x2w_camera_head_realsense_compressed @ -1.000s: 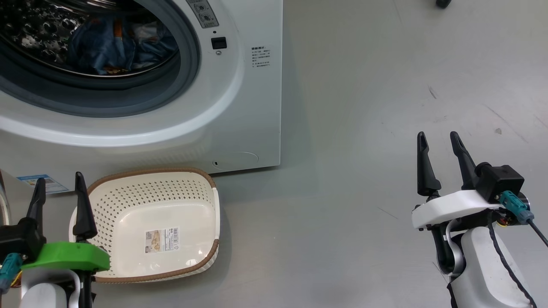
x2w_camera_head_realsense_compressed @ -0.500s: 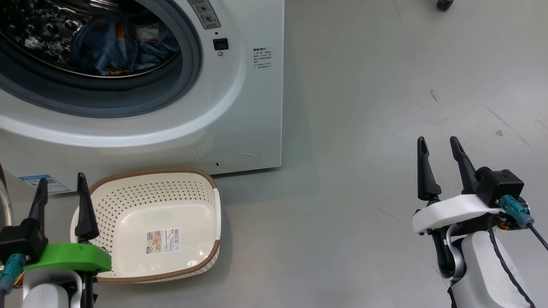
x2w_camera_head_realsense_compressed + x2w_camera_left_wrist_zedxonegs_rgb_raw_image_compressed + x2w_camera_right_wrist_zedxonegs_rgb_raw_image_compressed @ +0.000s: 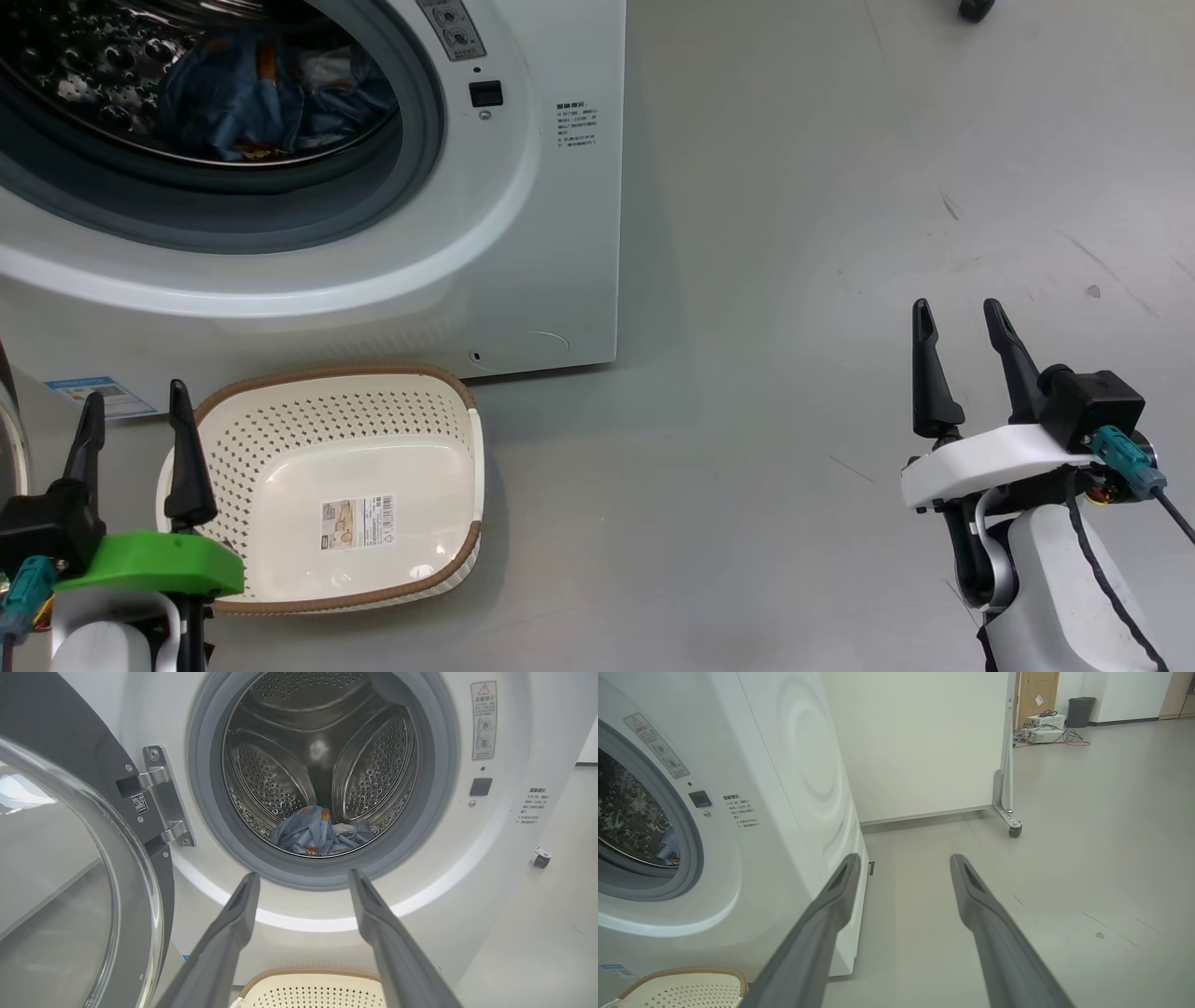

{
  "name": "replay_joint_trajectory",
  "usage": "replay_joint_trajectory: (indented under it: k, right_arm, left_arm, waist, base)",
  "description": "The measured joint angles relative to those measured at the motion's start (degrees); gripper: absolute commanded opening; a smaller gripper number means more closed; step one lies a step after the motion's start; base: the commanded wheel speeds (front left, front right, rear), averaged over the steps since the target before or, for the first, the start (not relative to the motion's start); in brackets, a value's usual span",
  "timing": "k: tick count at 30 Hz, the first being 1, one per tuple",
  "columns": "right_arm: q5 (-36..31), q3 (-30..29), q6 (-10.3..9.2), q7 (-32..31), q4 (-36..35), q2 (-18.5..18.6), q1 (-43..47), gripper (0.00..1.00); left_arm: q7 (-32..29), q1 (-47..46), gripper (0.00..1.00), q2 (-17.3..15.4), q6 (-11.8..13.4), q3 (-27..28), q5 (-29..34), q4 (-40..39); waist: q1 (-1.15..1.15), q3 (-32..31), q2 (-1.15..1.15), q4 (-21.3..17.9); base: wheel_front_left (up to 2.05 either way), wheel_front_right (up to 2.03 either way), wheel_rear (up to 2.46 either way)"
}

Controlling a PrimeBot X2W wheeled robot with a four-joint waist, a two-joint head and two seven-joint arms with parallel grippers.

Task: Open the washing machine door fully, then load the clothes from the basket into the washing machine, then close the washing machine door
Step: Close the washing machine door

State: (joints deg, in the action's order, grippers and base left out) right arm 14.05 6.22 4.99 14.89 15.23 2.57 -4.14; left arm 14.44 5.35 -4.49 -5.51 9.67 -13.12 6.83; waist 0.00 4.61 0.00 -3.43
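The pale grey floor (image 3: 794, 233) takes up most of the scene. To the right of the washing machine (image 3: 523, 233) it lies wide and open, marked by a few scuffs, and it runs back to a white wheeled partition (image 3: 924, 742) far behind. The white front-loader stands at the left, its right side ending in a straight vertical corner. Its round mouth is uncovered, with a grey gasket (image 3: 205, 788) ringing the perforated steel drum (image 3: 275, 770). The washing machine door (image 3: 70, 882) hangs swung out to the left on its metal hinge (image 3: 161, 798). Its clear glass bowl and dark rim stand well off the opening, so the way into the drum is free. The basket (image 3: 327, 373) sits on the floor close to the foot of the machine, below the mouth. Its brown rim is near the lower front panel, and its cream floor shows with a label (image 3: 358, 520) on it. The left gripper (image 3: 134, 392) hovers at the near left edge of the basket with its two dark fingers spread wide and pointed toward the drum. The right gripper (image 3: 957, 304) hovers far to the right over open floor, well apart from both machine and basket, its fingers likewise spread with only air between them. The clothes (image 3: 313, 833), a light blue bundle with orange patches, lie at the bottom of the drum, just behind the gasket's lower lip.
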Motion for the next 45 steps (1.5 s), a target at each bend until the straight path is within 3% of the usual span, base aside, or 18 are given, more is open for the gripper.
replay_joint_trajectory:
  k: [26,45]
  right_arm:
    - [0.1,-0.3,0.01,0.0,0.3,0.0,0.0,1.00]
    - [0.4,-0.6,0.22,0.0,0.3,-0.1,0.0,1.00]
  left_arm:
    - [0.0,0.0,1.00,1.0,0.0,1.0,1.0,0.2]
    - [0.0,-0.1,1.00,1.4,0.1,1.2,1.4,0.4]
  waist:
    - [0.00,0.4,0.00,0.5]
    - [0.00,1.0,0.00,0.9]
  base:
    - [-0.05,0.05,0.00]
    - [-0.73,0.73,0.00]
